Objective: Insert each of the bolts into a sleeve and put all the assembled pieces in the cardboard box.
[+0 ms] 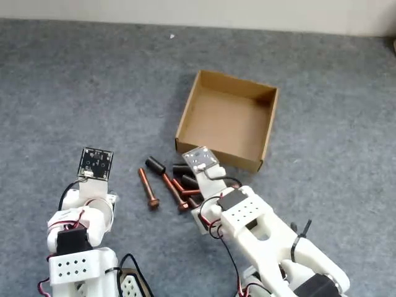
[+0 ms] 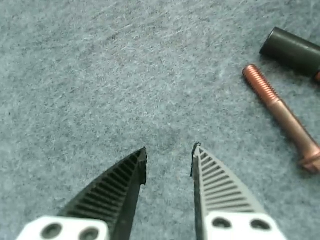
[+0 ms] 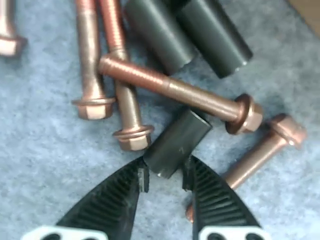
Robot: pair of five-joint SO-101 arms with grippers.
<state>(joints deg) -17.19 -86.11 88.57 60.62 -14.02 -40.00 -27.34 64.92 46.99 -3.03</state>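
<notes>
- Right gripper is open around the end of a black sleeve lying among copper bolts, just beside the cardboard box.
- Left gripper hangs spread over grey carpet, near a lone bolt.

A grey, felt-like tabletop lies evenly lit across the high view. At 12 o'clock a pale strip borders it, with a tiny white speck just below.

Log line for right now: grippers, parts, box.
left gripper: open, over bare carpet | right gripper: open around sleeve end, in pile | bolts: lying on carpet | cardboard box: nothing inside
</notes>
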